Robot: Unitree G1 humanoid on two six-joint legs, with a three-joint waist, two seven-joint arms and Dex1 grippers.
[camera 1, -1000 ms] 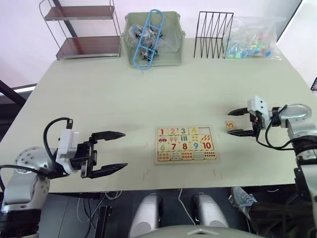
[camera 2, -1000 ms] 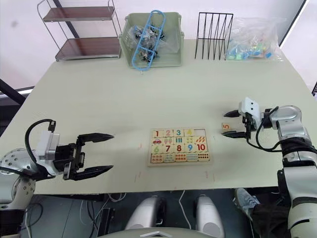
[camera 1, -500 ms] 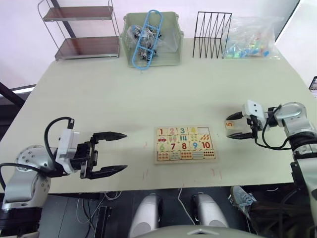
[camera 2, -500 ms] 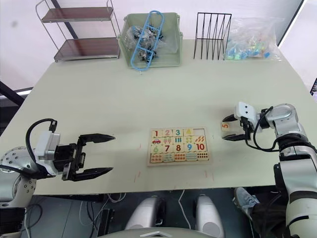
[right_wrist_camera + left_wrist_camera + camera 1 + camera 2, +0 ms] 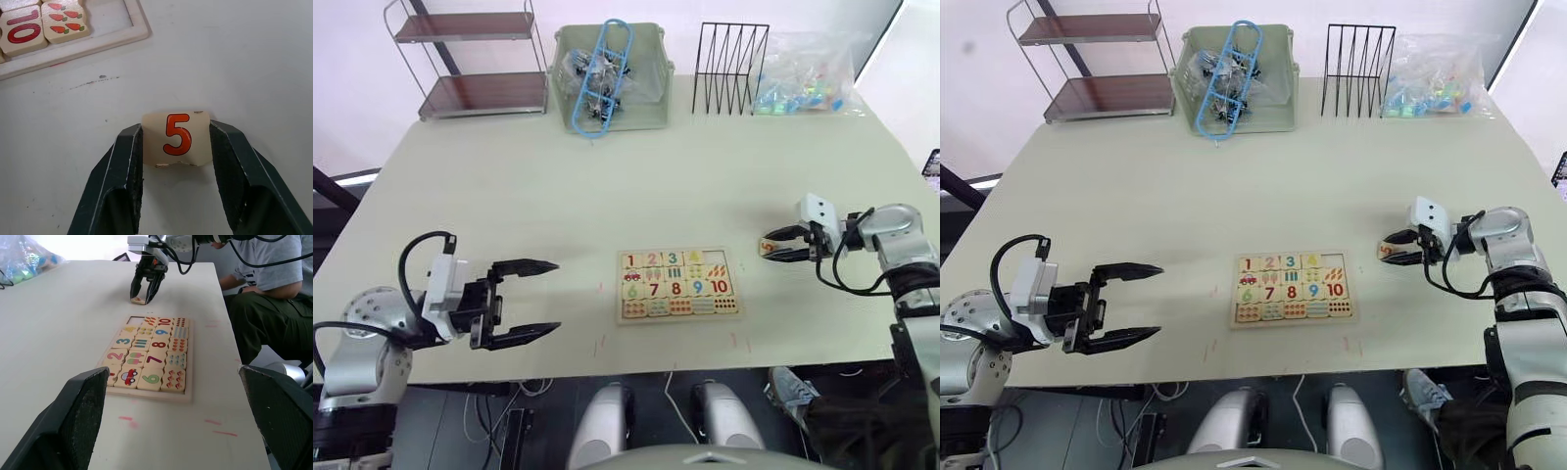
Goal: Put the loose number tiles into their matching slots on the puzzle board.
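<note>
Since a second ago the right gripper (image 5: 176, 161) has narrowed from a wide gape around the small square pale-wood tile printed with an orange 5 (image 5: 177, 137), and its two black fingers now press the tile's opposite edges. That tile lies on the pale cream bench (image 5: 558, 196), just beside the board at its 3 o'clock side, apart from the frame.

At the bench's centre sits the flat rectangular pale-wood puzzle board (image 5: 680, 285). Its top row carries tiles 1, 2 and 3, and the next tile along is too small to read. The square recess (image 5: 110, 20) at the row's 3 o'clock end is bare. Below run the coloured numbers 6 to 10, with picture and dot tiles.

Well away at the board's 9 o'clock, the left gripper (image 5: 536, 297) hovers over the bench with its fingers spread wide and nothing between them.

Along the bench's 12 o'clock edge stand a two-tier wire shelf (image 5: 475, 61), a pale green bin (image 5: 612, 78), a black wire rack (image 5: 732, 69) and a clear bag of coloured pieces (image 5: 808, 76).
</note>
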